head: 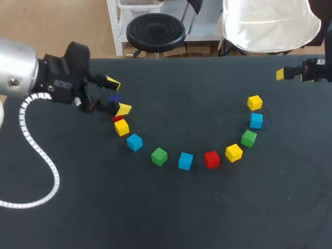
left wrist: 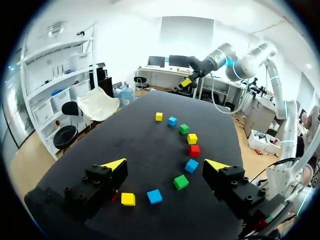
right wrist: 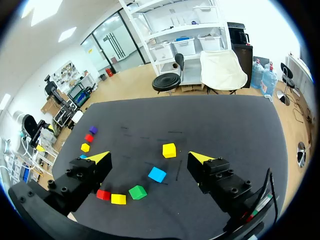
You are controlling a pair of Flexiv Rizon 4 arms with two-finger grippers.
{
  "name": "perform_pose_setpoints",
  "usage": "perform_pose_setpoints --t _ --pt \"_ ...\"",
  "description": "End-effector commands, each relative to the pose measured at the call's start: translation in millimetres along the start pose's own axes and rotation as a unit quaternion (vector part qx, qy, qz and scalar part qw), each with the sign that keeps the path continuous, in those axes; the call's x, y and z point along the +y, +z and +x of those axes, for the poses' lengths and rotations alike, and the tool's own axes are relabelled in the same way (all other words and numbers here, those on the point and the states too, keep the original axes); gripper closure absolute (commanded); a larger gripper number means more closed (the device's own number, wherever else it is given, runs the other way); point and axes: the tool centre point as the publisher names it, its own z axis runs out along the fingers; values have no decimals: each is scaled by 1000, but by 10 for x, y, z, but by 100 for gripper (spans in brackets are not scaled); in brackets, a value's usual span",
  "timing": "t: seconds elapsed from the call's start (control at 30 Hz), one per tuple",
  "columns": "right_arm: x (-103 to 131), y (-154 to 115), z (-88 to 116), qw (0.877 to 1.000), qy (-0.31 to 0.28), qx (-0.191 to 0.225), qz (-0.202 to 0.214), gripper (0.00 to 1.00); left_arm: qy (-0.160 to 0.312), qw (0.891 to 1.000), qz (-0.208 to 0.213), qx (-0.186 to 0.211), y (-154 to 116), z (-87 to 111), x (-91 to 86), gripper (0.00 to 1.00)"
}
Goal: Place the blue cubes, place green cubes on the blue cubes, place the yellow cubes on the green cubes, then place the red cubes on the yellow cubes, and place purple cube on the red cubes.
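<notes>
Head camera: is sitting above and behind the robot, looking steeply down on the table [head: 166, 218] from well off. It is taking in the whole curve of cubes [head: 185, 160], with the left arm [head: 21, 72] entering at the left and the right arm [head: 316, 70] at the far right corner.
Left wrist camera: is riding the left arm's wrist, looking out between the spread fingers of the left gripper [left wrist: 166, 165]. It is hanging close over one end of the curve and facing along the table towards the right arm.
Right wrist camera: is riding the right arm's wrist, looking out between the parted fingers of the right gripper [right wrist: 149, 158] and facing the table's far edge, towards the stool and chair, from the curve's other end.
Shared ground: all three are covering the table top and the curve of cubes.
</notes>
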Motion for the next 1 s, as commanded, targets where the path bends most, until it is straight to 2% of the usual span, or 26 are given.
perform_pose_setpoints --t 0.03,0.53,0.6,0.63,0.67,0.73,0.83,0.9,1.0 --pt "9 -3 3 1000 0 0 2 0 0 1000 19 6 -10 -24 51 0" --pt "9 -3 3 1000 0 0 2 0 0 1000 19 6 -10 -24 51 0" --pt "9 -3 3 1000 0 0 2 0 5 999 -33 -27 -14 -198 92 0" --pt "9 -3 3 1000 0 0 2 0 26 998 -56 -22 36 -258 137 0" --pt "9 -3 3 1000 0 0 2 0 32 998 -60 -11 114 -284 178 0" --pt "9 -3 3 1000 0 0 2 0 77 996 -43 -1 305 -270 226 0" --pt "9 -3 3 1000 0 0 2 0 107 993 11 52 547 -156 247 0" --pt "9 -3 3 1000 0 0 2 0 118 989 25 82 623 -96 269 0" --pt "9 -3 3 1000 0 0 2 0 132 985 49 97 643 -41 315 0"
